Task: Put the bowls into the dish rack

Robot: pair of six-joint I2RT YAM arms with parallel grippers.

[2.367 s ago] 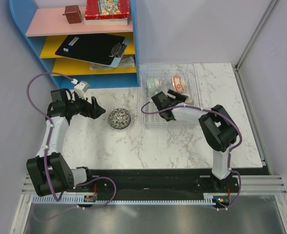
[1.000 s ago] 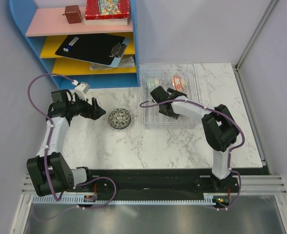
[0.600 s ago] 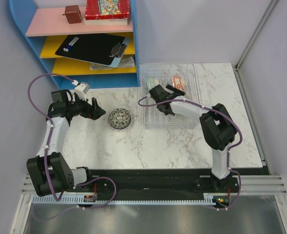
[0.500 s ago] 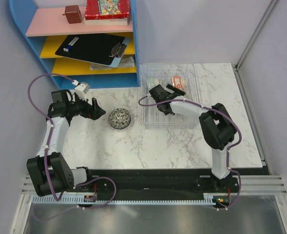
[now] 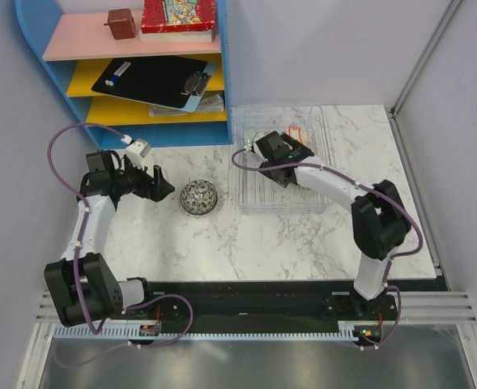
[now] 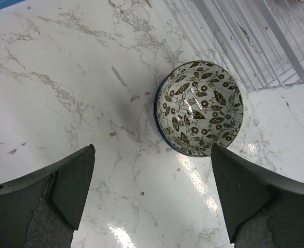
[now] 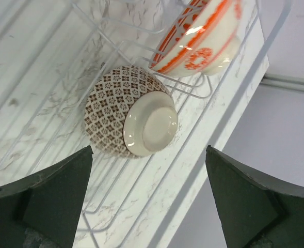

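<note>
A grey-brown leaf-patterned bowl stands upright on the marble table left of the dish rack; it also shows in the left wrist view. My left gripper is open and empty, just left of that bowl. The clear dish rack holds a brown-patterned bowl lying on its side and a white bowl with orange-red marks leaning in the wires. My right gripper hangs open and empty over the rack, hiding most of the bowls in the top view.
A blue shelf unit with a black clipboard, a book and a brown box stands at the back left. The rack's corner shows in the left wrist view. The table's right edge runs beside a grey wall.
My right gripper has moved toward the far side of the rack and turned, with the arm stretched further out. The left arm and the leaf-patterned bowl have not moved.
</note>
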